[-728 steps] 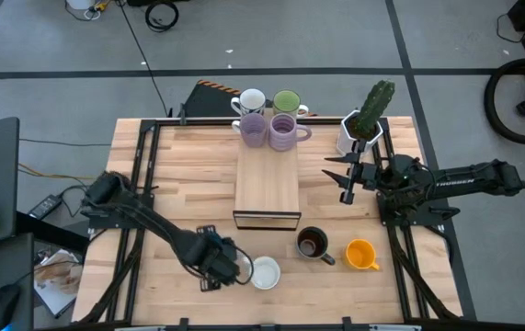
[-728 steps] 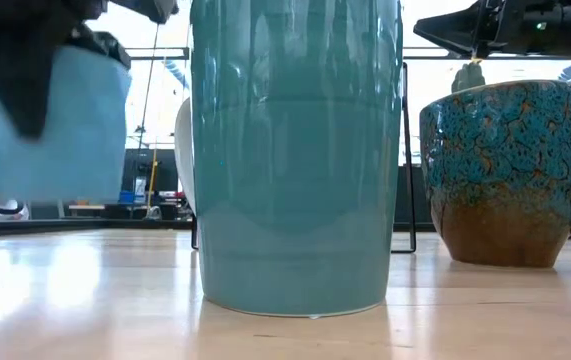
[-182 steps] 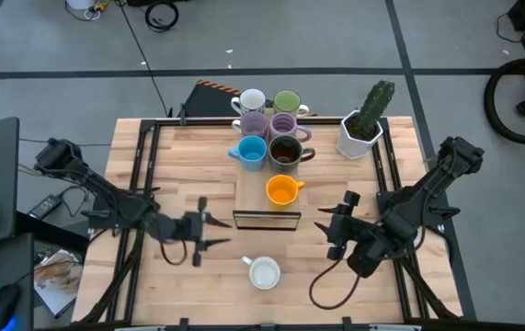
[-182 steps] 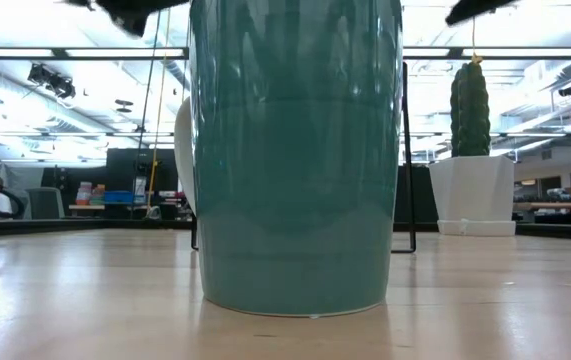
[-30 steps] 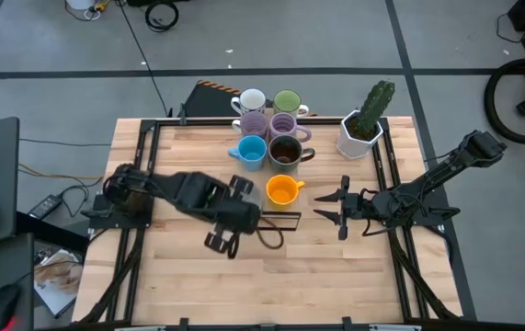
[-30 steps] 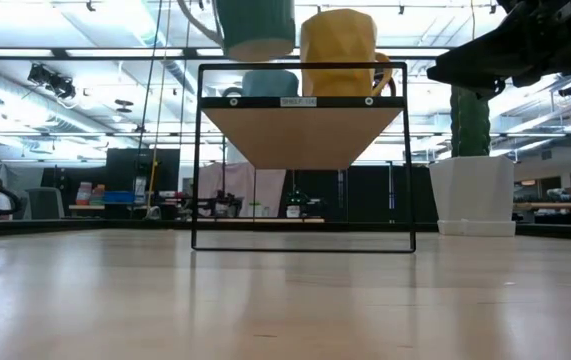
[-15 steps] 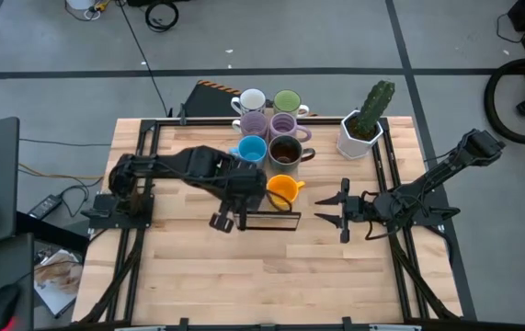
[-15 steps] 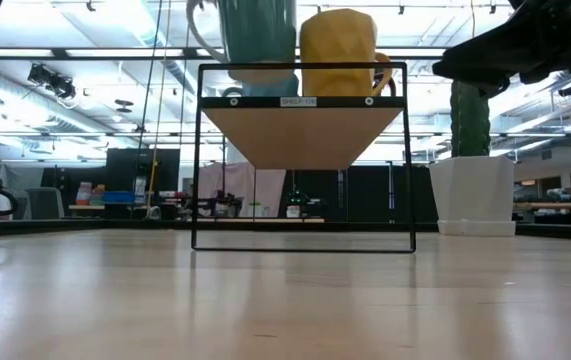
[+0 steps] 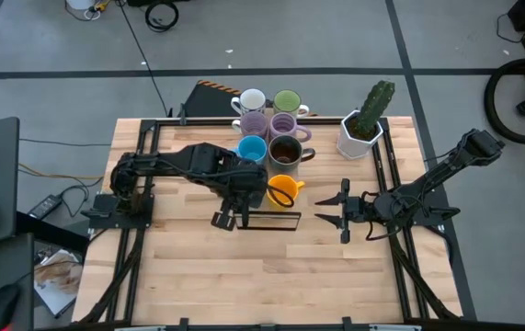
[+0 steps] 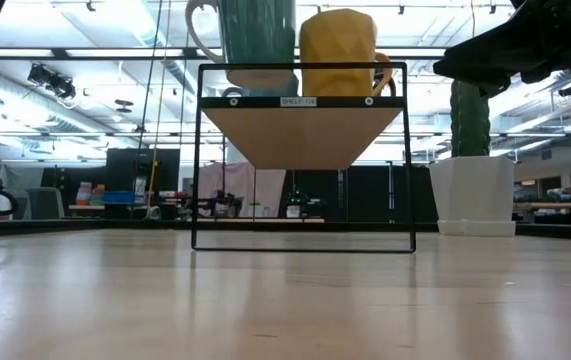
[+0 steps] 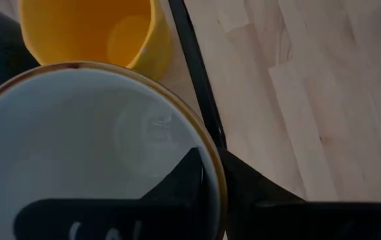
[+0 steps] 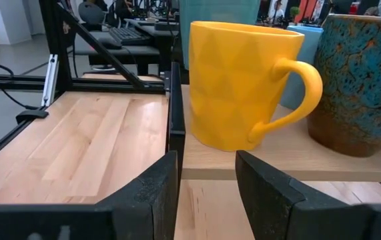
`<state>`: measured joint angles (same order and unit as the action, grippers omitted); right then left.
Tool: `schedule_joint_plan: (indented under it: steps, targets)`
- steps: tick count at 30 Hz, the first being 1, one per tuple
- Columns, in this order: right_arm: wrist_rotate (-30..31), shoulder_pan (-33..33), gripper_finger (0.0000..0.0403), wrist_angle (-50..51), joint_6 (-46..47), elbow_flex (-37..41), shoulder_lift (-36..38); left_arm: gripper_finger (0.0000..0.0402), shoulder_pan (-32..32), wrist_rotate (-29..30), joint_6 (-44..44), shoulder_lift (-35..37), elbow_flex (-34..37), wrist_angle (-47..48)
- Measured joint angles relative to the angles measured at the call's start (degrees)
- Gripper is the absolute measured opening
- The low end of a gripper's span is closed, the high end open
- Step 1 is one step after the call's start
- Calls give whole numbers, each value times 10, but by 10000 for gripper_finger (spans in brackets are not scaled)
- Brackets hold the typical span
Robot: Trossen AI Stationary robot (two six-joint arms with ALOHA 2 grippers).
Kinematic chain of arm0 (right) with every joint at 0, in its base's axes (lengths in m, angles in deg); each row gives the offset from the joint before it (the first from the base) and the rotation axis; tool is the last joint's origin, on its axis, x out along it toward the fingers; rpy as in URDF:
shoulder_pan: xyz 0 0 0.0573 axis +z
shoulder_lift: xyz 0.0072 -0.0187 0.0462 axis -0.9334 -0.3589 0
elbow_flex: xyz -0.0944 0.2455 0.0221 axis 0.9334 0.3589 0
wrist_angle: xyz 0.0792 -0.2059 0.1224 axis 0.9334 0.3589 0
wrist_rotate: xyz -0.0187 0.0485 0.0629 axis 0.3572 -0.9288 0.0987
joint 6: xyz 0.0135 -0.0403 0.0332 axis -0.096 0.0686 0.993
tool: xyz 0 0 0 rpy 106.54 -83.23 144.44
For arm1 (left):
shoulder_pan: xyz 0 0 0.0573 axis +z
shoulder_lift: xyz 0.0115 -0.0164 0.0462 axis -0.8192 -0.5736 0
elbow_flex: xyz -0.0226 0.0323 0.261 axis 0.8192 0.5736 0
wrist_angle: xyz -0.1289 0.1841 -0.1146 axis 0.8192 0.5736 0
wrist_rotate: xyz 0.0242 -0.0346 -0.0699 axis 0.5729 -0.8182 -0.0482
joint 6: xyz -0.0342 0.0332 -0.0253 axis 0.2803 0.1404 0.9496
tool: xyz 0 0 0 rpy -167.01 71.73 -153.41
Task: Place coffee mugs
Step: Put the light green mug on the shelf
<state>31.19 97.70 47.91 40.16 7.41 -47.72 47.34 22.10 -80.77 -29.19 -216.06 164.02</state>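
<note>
**Nearly there: last mug going onto the shelf**

Seven mugs look placed already: white [image 9: 250,99], green [image 9: 286,100], two lilac [image 9: 282,128], blue [image 9: 251,149], brown [image 9: 284,150] and orange [image 9: 281,190], mid-frame in the high view. The left gripper [image 9: 241,195] grasps the eighth mug [image 10: 258,38], touching down on the shelf [image 10: 302,103] beside the orange. The right gripper [image 9: 328,211] waits with fingers apart, right of centre. Pale wooden counter [image 9: 271,276]; an office-like room behind.

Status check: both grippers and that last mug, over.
Left gripper shut on teal mug, over shelf beside orange mug. Right gripper open, idle. Nothing obstructing.
</note>
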Motion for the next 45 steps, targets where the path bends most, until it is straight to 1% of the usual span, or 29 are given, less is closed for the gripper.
schedule_joint_plan:
  steps: [5,10,14,24,29,34,38,41,45]
  targets:
    - [0,0,158,0,1,0,0,40,0,2,4,0,5,-3]
    - [0,0,158,-1,1,0,0,40,1,1,9,-1,67,2]
    - [0,0,158,-5,1,0,0,40,1,8,-5,2,90,-9]
    - [0,0,158,-5,0,0,0,41,11,7,-16,2,92,-12]
    - [0,0,158,-5,0,0,0,41,11,11,-31,1,93,-33]
    - [1,0,158,-5,-1,0,0,41,18,19,-28,0,93,-33]
    - [1,0,158,-5,-1,0,0,42,30,24,-9,0,93,-38]
    - [1,0,158,-5,-1,0,0,52,35,25,-7,0,93,-41]
    - [1,0,158,-4,-1,0,0,85,38,27,-7,0,93,-54]
